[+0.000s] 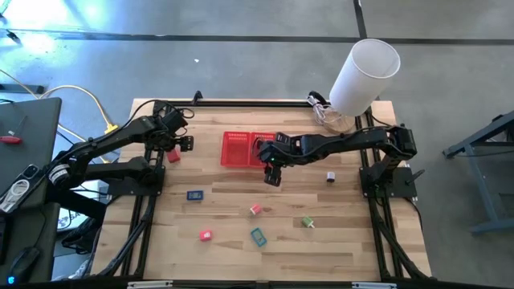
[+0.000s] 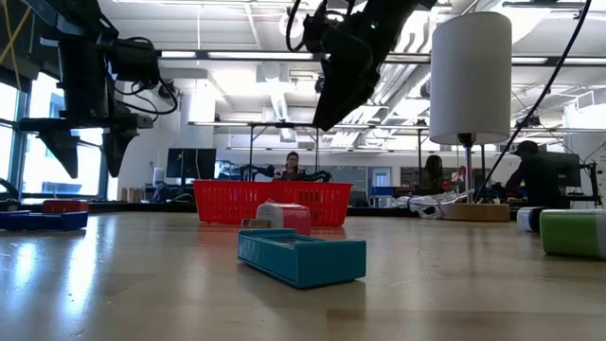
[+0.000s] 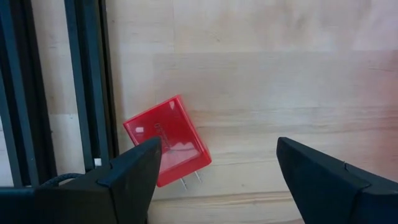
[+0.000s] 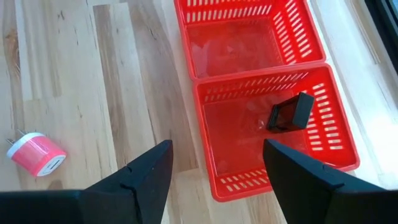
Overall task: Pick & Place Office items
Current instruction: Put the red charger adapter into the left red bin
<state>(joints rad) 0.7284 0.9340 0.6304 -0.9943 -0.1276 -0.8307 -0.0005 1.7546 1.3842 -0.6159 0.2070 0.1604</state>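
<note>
Two dark arms work over the pale wooden counter (image 1: 337, 241). From the counter's centre, the red two-compartment mesh basket (image 1: 237, 149) sits at about 11 o'clock, and the right gripper (image 1: 273, 173) hangs just beside its 4 o'clock corner, fingers (image 4: 140, 180) partly open and empty. A small black clip-like item (image 4: 291, 112) lies inside one basket compartment, the one nearer that gripper in the right wrist view. The left gripper (image 1: 180, 144) is above the counter's left edge at about 10 o'clock, fingers (image 3: 134, 171) wide apart with nothing between them; beneath it lies a flat red plastic plug-like block (image 3: 166, 140) with two small metal prongs, next to the dark frame rail.

Loose on the counter: a dark blue flat rectangle (image 1: 194, 194) at 9 o'clock, a pale pink small block (image 1: 255, 209) near the centre, a red-pink small cube (image 1: 205, 235) at 7 o'clock, a teal rectangular box (image 1: 258, 236) at 6 o'clock, and a green small block (image 1: 308, 221) at 4 o'clock. A tiny pale object (image 1: 330, 177) rests at 2 o'clock. A tall white cylinder (image 1: 364, 74) stands at the far right corner.
</note>
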